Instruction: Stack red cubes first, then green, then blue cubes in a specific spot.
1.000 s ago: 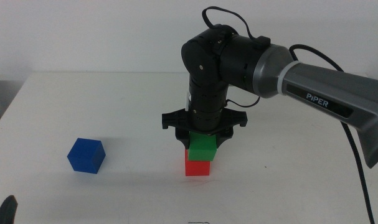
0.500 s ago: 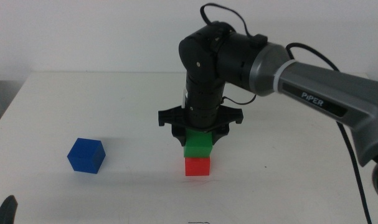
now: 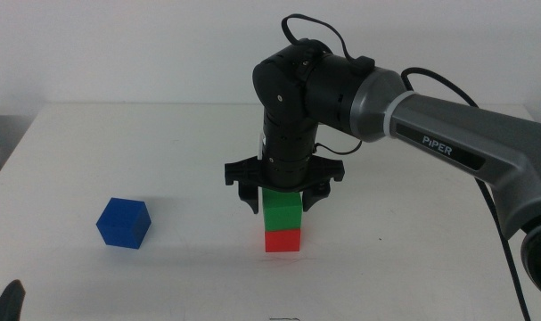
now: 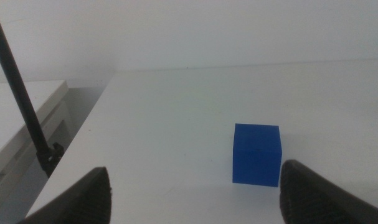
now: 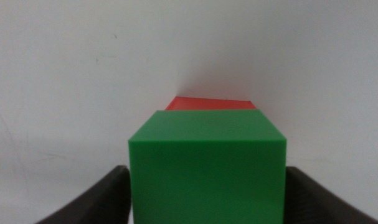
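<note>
The green cube [image 3: 282, 211] sits squarely on the red cube [image 3: 282, 240] near the table's middle. My right gripper [image 3: 282, 198] comes straight down over the stack, its jaws open just clear of the green cube's two sides. In the right wrist view the green cube [image 5: 207, 171] fills the space between the jaws, and a strip of the red cube [image 5: 210, 104] shows behind it. The blue cube [image 3: 124, 222] lies alone on the table's left. My left gripper [image 4: 198, 199] waits open, raised at the front left, with the blue cube [image 4: 257, 154] ahead of it.
The white tabletop [image 3: 413, 250] ends at its left edge [image 3: 7, 160]. A dark pole stands beside that edge in the left wrist view. A tip of the left gripper [image 3: 12, 299] shows at the bottom left corner.
My right gripper has shifted a little left with the green cube. The green cube was offset to the right of the red one and now stands lined up on it.
</note>
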`<action>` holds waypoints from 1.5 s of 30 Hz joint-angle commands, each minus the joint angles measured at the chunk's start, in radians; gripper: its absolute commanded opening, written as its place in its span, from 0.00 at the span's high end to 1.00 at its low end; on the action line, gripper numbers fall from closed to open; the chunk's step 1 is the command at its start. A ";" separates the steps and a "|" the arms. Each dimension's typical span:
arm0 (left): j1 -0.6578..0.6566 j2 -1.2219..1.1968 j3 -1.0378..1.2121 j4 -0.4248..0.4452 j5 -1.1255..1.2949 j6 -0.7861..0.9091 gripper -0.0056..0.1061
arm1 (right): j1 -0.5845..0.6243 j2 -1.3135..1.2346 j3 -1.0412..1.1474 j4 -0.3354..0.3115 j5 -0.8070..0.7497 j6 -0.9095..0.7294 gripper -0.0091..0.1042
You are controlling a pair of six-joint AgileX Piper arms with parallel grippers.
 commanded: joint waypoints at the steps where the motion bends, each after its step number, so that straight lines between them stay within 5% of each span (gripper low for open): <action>1: -0.002 -0.020 -0.004 -0.008 -0.077 -0.011 0.13 | -0.002 -0.061 -0.024 -0.011 0.078 -0.005 0.33; 13: -0.002 -0.020 -0.004 -0.008 -0.077 -0.011 0.13 | -0.052 -0.205 -0.024 -0.030 0.078 -0.036 0.31; 20: -0.002 -0.020 -0.004 -0.008 -0.077 -0.011 0.13 | -0.129 -0.462 -0.007 -0.060 0.078 -0.245 0.31; 25: -0.002 -0.020 -0.004 -0.008 -0.077 -0.011 0.13 | -0.201 -0.696 0.194 -0.070 -0.002 -0.392 0.31; 29: -0.002 -0.020 -0.004 -0.008 -0.077 -0.011 0.13 | -0.223 -0.943 0.423 -0.014 -0.191 -0.531 0.31; 37: -0.002 -0.020 -0.004 -0.008 -0.077 -0.011 0.13 | -0.223 -1.262 0.730 0.211 -0.348 -0.826 0.31; 45: -0.002 -0.020 -0.004 -0.008 -0.077 -0.011 0.13 | -0.223 -1.329 0.767 0.218 -0.365 -0.843 0.31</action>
